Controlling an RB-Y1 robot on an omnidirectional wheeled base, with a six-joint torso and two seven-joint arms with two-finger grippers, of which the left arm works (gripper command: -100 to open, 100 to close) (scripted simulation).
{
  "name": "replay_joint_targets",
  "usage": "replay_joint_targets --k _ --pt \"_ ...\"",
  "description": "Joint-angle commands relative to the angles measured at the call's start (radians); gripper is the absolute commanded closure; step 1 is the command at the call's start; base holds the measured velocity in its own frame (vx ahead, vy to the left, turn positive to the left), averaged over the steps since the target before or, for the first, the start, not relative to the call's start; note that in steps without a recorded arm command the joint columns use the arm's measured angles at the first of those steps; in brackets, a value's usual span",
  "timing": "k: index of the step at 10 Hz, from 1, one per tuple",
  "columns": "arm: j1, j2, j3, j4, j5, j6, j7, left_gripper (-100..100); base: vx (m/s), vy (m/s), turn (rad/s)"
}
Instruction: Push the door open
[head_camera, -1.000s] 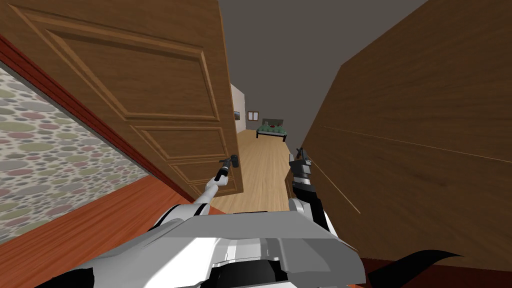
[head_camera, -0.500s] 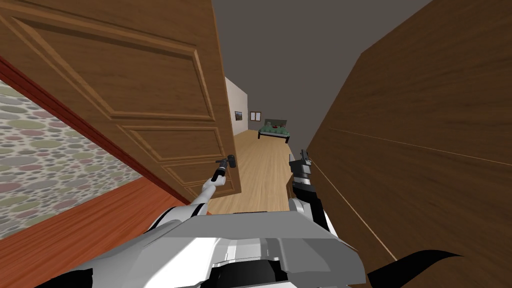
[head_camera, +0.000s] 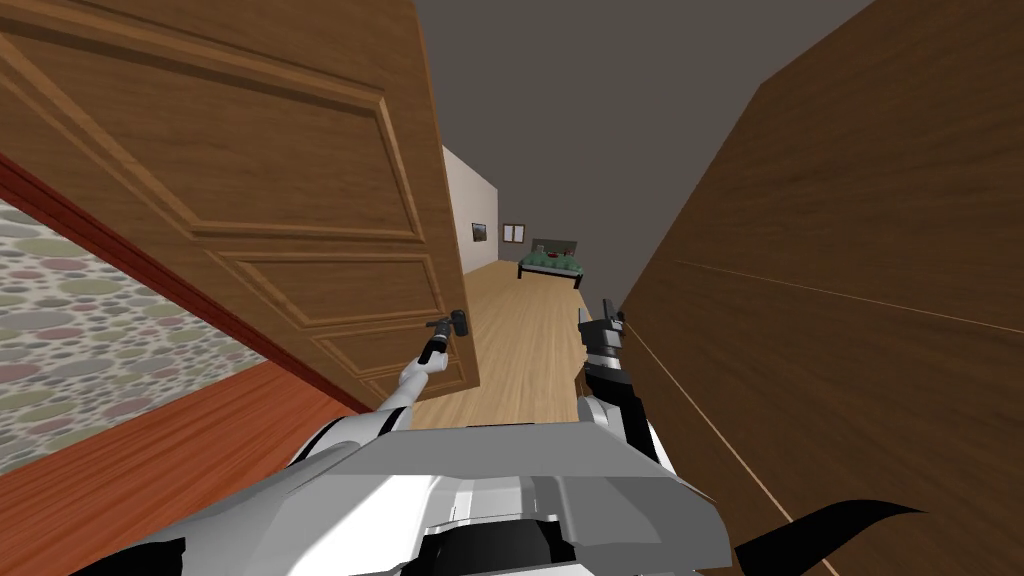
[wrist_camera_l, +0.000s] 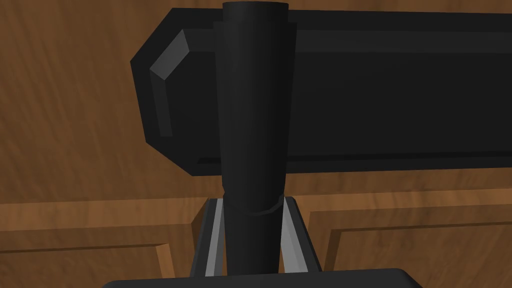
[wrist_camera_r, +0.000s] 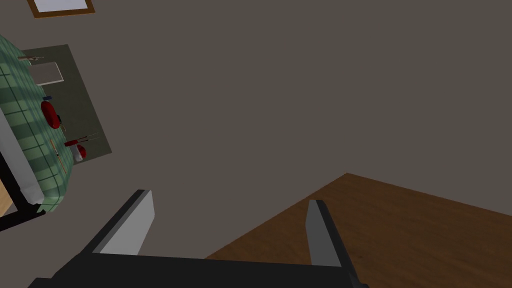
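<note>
Hallway (head_camera: 520, 330) beyond shows wider as left tool (wrist_camera_l: 252, 202), clenched on handle (wrist_camera_l: 255, 100), pushes door (head_camera: 300, 200).

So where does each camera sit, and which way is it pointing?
Head view: on the head, looking steeply down and forward at the wooden door and hallway; both forearms, left gripper and right gripper show.
Left wrist view: on the left hand, looking along its fingers clamped on the black door handle.
Right wrist view: on the right hand, past its open fingers toward a grey wall and green bed.
Shared: head and left wrist both show the handle.
</note>
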Motion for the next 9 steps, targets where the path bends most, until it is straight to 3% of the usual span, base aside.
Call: replay_joint_targets --k 1,3,9 --pt "-0.005 0.010 0.013 0.008 0.005 -0.007 -0.003 100 0.147 -0.074 0.052" --pt "-0.003 0.014 0.023 0.009 0.008 -0.008 -0.006 100 0.161 -0.060 0.049" --pt "0.009 0.043 0.091 0.016 0.030 -0.013 -0.029 100 0.192 -0.081 0.068"
